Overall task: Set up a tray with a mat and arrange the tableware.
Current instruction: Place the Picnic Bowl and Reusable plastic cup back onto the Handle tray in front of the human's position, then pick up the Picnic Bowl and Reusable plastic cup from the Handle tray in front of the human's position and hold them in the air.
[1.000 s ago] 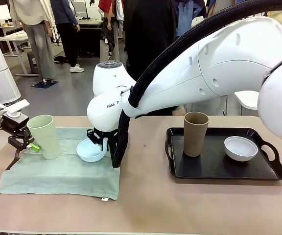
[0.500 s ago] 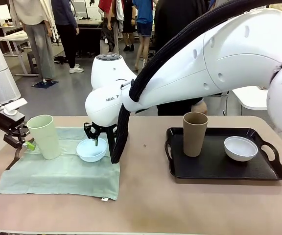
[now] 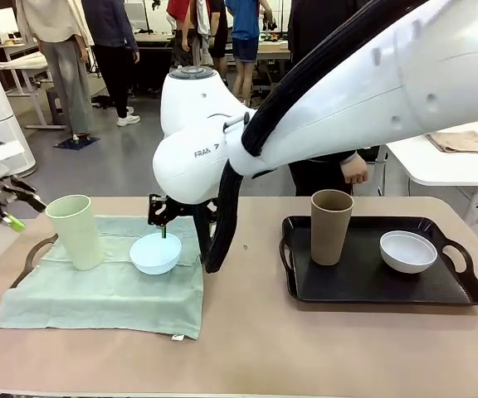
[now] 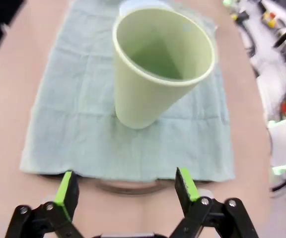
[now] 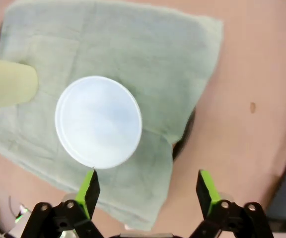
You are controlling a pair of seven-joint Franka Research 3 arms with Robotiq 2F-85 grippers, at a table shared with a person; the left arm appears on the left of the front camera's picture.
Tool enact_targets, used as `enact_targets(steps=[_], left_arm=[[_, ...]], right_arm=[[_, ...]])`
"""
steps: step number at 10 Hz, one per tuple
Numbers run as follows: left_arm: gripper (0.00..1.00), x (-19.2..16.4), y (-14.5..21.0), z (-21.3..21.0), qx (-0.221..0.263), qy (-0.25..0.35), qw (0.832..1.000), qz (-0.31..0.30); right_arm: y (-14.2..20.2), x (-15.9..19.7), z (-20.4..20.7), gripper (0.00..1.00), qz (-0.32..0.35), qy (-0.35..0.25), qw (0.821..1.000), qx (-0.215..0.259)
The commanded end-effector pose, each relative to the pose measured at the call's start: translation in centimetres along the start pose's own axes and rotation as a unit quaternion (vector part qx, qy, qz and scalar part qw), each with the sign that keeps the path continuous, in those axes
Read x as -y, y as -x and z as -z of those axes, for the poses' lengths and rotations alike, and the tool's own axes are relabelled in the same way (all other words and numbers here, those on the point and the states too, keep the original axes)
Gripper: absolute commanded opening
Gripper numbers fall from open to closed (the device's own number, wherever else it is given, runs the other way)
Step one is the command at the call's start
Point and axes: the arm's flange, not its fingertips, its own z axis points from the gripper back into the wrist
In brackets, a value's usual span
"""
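- The right gripper (image 3: 167, 222) hangs just above the blue bowl (image 3: 155, 254), jaws wide and empty. In its wrist view the bowl (image 5: 98, 121) lies at 11 o'clock from the gripper (image 5: 148, 184), with its near rim just beside one pad (image 5: 89, 184) and nothing between the two.
- The left gripper (image 3: 0, 211) hovers at 9 o'clock of the green cup (image 3: 75, 230), near it but apart, jaws wide and holding nothing. In its wrist view the cup (image 4: 158, 69) stands at 12 o'clock from the gripper (image 4: 125, 184), mouth up.
- The green cup and the blue bowl both stand on the mat (image 3: 98, 290), the cup at 9 o'clock of the bowl, and they do not touch. The mat lies over a covered tray (image 3: 30, 253), whose handle shows at the mat's 9 o'clock edge.
- The brown cup (image 3: 331, 225) and the white bowl (image 3: 407, 250) stand on a bare black tray (image 3: 372, 290) at 3 o'clock of the mat. The cup is at 9 o'clock of the bowl, apart from it.
- As I judge it, nothing is left to arrange.
- The brown cup lies at 3 o'clock from the right gripper, well apart, and the left gripper is much farther off, so the right arm is the nearer one.
- The brown cup's long axis is upright, which likely calls for a level grip across its wall. The white bowl is low and round and sits farther along at 3 o'clock, so it would suit a pinch on its rim from above.
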Motion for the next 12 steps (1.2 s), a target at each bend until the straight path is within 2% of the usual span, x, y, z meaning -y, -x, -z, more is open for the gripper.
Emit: enact_targets(steps=[1,3,4,5,12], left_arm=[[1.0,3.8,-6.4,-3.1,-0.059,-0.005,0.996,-0.062],[1.0,5.7,-11.3,-5.1,-0.068,0.017,0.99,-0.126],[1.0,6.8,-12.9,-6.0,-0.052,0.015,0.989,-0.139],[1.0,5.1,-9.8,-6.1,-0.065,-0.011,0.994,-0.091],[1.0,5.1,-9.8,-6.1,-0.065,-0.011,0.994,-0.091]], right_arm=[[2.4,1.3,-4.2,1.0,-0.01,0.026,0.999,0.02],[3.4,0.9,-8.7,1.0,-0.018,0.043,0.998,0.046],[3.8,0.5,-10.5,1.0,-0.024,0.041,0.997,0.064],[2.1,0.5,-7.7,1.0,-0.017,0.027,0.999,0.03],[2.1,0.5,-7.7,1.0,-0.017,0.027,0.999,0.03]])
